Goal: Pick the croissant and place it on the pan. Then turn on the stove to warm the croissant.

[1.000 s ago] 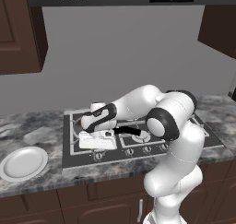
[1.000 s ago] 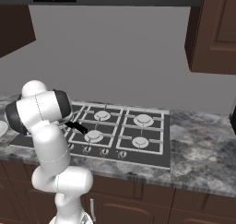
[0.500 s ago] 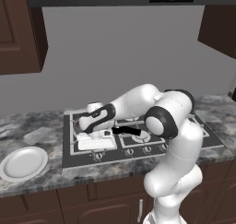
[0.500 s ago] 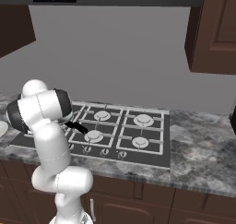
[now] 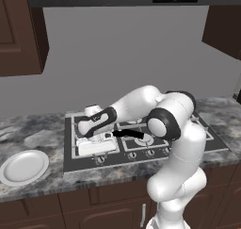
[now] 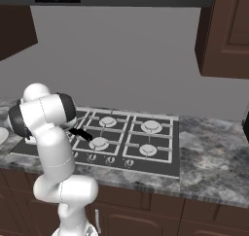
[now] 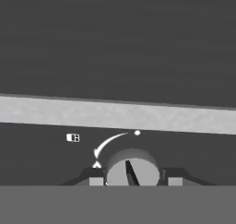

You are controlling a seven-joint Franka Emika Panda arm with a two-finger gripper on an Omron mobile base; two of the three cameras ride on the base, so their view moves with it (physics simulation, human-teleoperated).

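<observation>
My gripper (image 7: 133,179) is down at the front left of the stove (image 5: 207,136), its two dark fingertips (image 7: 96,180) pressed to either side of a round grey knob (image 7: 131,167) with a dark pointer line. In the left base view the white hand (image 5: 96,145) sits low over the knob row. The pan's long black handle (image 5: 129,134) sticks out to the right from under my forearm, and the pan's bowl is hidden behind the arm. That handle (image 6: 80,132) also shows in the right base view. The croissant is hidden.
A flat white plate (image 5: 23,167) lies on the granite counter left of the stove. Silver burners (image 6: 151,126) and pale grates cover the stove's right half. Dark wall cabinets hang at both upper sides, with a hood above.
</observation>
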